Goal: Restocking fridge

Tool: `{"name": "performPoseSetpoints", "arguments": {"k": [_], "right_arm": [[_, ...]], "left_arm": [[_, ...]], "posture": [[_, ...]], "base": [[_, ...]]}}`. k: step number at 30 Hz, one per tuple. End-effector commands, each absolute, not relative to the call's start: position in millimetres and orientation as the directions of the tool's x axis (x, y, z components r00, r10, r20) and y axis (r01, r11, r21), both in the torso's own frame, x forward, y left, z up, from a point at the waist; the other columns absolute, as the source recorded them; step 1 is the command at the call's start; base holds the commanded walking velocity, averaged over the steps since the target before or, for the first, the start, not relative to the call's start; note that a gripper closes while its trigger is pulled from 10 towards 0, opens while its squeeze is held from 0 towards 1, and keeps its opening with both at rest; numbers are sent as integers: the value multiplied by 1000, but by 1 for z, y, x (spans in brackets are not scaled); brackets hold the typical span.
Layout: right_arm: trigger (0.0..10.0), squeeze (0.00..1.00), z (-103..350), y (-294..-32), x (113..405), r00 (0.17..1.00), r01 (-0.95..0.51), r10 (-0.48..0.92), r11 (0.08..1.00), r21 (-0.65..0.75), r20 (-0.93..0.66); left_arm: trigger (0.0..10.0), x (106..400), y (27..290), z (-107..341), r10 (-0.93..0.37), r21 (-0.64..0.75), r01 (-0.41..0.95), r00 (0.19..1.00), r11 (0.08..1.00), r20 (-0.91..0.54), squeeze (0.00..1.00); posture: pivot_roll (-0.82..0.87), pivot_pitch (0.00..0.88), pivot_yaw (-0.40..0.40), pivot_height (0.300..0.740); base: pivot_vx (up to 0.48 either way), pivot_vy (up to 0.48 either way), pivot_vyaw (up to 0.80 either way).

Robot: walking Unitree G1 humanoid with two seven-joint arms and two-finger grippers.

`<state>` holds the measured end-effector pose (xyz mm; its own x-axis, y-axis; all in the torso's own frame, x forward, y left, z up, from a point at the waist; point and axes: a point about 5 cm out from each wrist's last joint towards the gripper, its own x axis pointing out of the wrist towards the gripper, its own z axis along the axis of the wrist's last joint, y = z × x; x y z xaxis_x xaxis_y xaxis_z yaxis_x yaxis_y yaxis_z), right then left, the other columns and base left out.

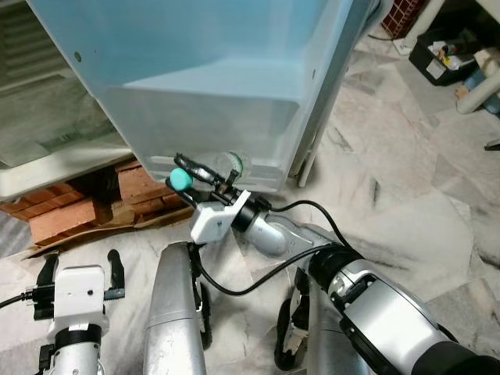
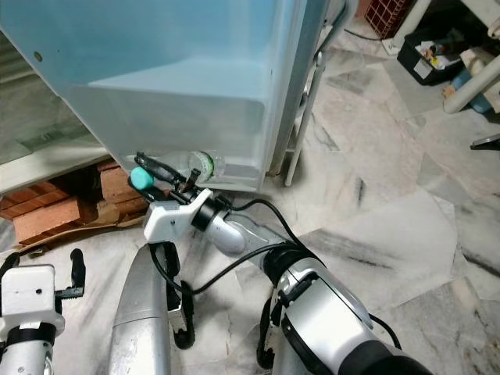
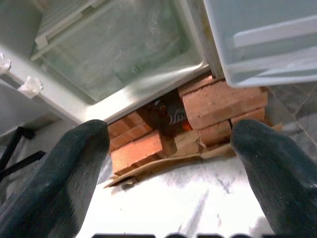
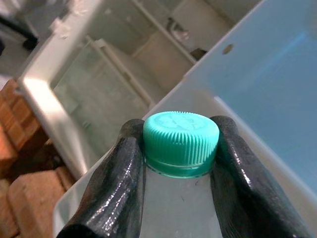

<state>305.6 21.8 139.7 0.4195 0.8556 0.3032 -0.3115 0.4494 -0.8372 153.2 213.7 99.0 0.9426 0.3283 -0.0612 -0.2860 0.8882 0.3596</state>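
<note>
- Right pincer (image 1: 186,173): centre of the left eye frame, reaching forward at the low edge of the open fridge door; its two black fingers (image 4: 116,188) are clamped on either side of a bottle, just under the cap.
- Bottle (image 4: 178,208): clear plastic, held in the right pincer; the body can be made out below the cap in the right wrist view.
- Cap (image 1: 181,180): teal, ribbed around its rim, sits between the fingertips and just beside the bottom door shelf.
- Far end of the bottle (image 2: 205,164): clear with a green band, lying inside the bottom shelf of the door, centre of the right eye frame.
- Fridge door (image 1: 203,62): pale blue-white, swung open, fills the upper middle of the frame; its lowest shelf (image 1: 258,168) is a translucent trough.
- Fridge interior (image 3: 124,54): upper left of the left wrist frame, with a clear drawer front and white shelf edges.
- Bricks (image 1: 62,215): red, stacked under the fridge body at the left of the frame, with cardboard (image 3: 163,161) lying at their foot.
- Left pincer (image 1: 78,273): lower left of the frame, low over the floor, fingers spread apart and holding nothing.
- Floor (image 1: 406,156): grey-veined marble tile, right half of the frame.
- Black crate (image 1: 449,55): upper right corner, holding small items too small to tell.
</note>
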Motion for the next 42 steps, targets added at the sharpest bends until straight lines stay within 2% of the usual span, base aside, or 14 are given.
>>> {"name": "performPoseSetpoints", "arguments": {"k": [1, 8, 15, 19, 23, 24, 26, 34, 35, 42], "right_arm": [[10000, 0, 149, 28, 306, 386, -269, 863, 445, -854, 327], [10000, 0, 158, 19, 323, 445, -164, 829, 448, -879, 339], [10000, 0, 163, 8, 337, 541, -143, 771, 477, -867, 335], [10000, 0, 154, -2, 345, 667, -207, 687, 543, -813, 289], [10000, 0, 128, -17, 349, 806, -297, 568, 630, -718, 165], [10000, 0, 128, -17, 349, 806, -297, 568, 630, -718, 165], [10000, 0, 117, -25, 350, 858, -324, 502, 690, -648, 106], [10000, 0, 117, -48, 359, 907, -307, 416, 763, -568, 68], [10000, 1000, 120, -54, 363, 914, -297, 399, 774, -559, 68], [10000, 1000, 130, -68, 371, 920, -274, 383, 776, -569, 79]], "left_arm": [[10000, 146, 213, 98, 330, 371, -277, 940, 886, -86, 0], [10000, 138, 203, 108, 313, 380, -263, 947, 887, -75, 0], [10000, 130, 194, 114, 299, 362, -250, 950, 898, -85, 0], [10000, 124, 192, 113, 302, 357, -248, 948, 901, -101, 0], [10000, 119, 191, 115, 313, 354, -254, 942, 900, -120, 0], [10000, 119, 191, 115, 313, 354, -254, 942, 900, -120, 0], [10000, 117, 192, 115, 319, 352, -258, 939, 900, -128, 0], [10000, 121, 193, 113, 318, 351, -256, 939, 901, -130, 0], [10000, 123, 194, 112, 318, 351, -256, 939, 901, -130, 0], [10000, 135, 197, 108, 314, 350, -256, 942, 901, -119, 0]], "posture": [[246, 383, -19, 581], [257, 420, -25, 581], [257, 460, -38, 581], [270, 470, -45, 581], [285, 486, -48, 581], [285, 486, -48, 581], [285, 486, -48, 581], [276, 474, -47, 581], [271, 467, -48, 581], [256, 430, -46, 581]], "base": [[0, 0, 0], [0, 0, 0], [0, 0, 0], [0, 0, 0], [0, 0, 0], [0, 0, 0], [0, 0, 0], [0, 0, 0], [0, 0, 0], [0, 0, 0]]}}
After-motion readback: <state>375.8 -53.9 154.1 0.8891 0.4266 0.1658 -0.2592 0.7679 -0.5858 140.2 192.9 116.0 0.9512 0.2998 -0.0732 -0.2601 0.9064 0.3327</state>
